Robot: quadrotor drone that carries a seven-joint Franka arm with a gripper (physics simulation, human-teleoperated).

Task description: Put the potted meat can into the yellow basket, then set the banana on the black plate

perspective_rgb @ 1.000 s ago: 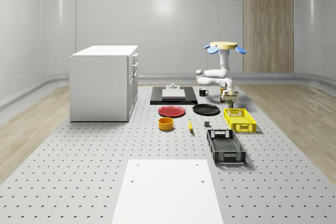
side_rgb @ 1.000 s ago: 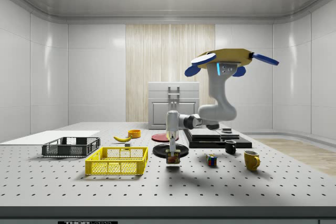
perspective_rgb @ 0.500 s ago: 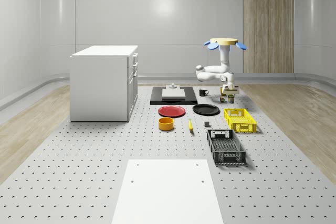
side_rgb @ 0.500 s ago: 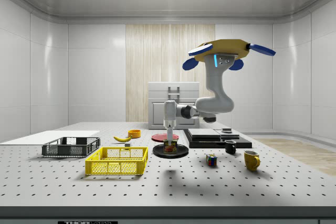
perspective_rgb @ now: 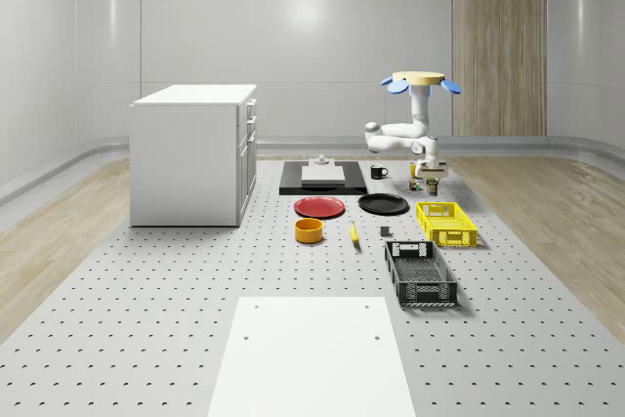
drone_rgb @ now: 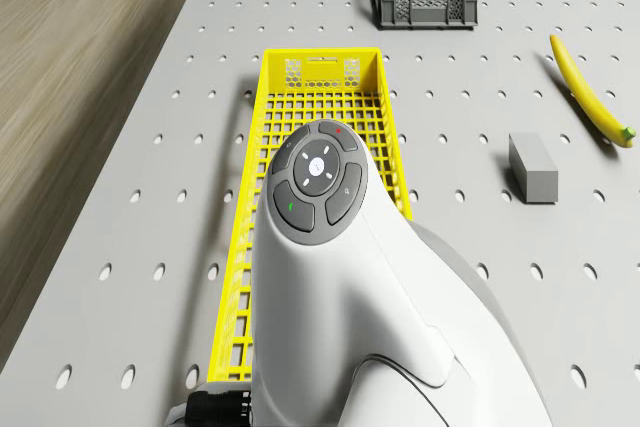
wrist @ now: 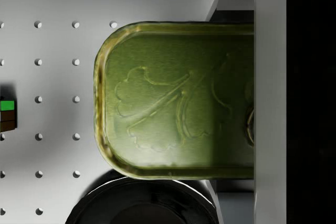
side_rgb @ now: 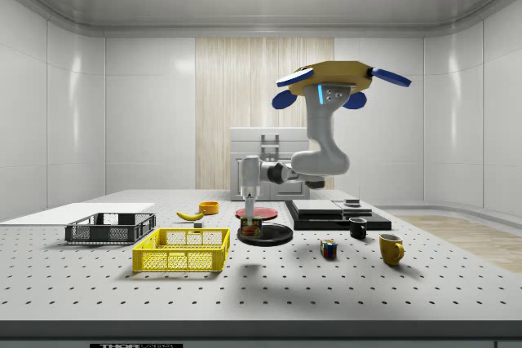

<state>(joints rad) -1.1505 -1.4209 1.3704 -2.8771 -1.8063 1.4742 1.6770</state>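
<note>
Gripper (side_rgb: 249, 219) clamping potted meat can (wrist: 178, 100) — drone (side_rgb: 333, 81) airborne

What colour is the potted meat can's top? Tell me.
Olive green, with an embossed leaf-like pattern on the potted meat can; the wrist view shows it best.

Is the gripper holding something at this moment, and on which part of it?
Yes: the gripper holds the potted meat can, clamped on its two opposite sides, above the table.

Two baskets — one yellow basket (perspective_rgb: 446, 223), one dark basket (perspective_rgb: 420, 273). Two plates — black plate (perspective_rgb: 383, 204), red plate (perspective_rgb: 319, 207). One banana (drone_rgb: 590, 92), two mugs (side_rgb: 391, 248) (side_rgb: 357, 228).
</note>
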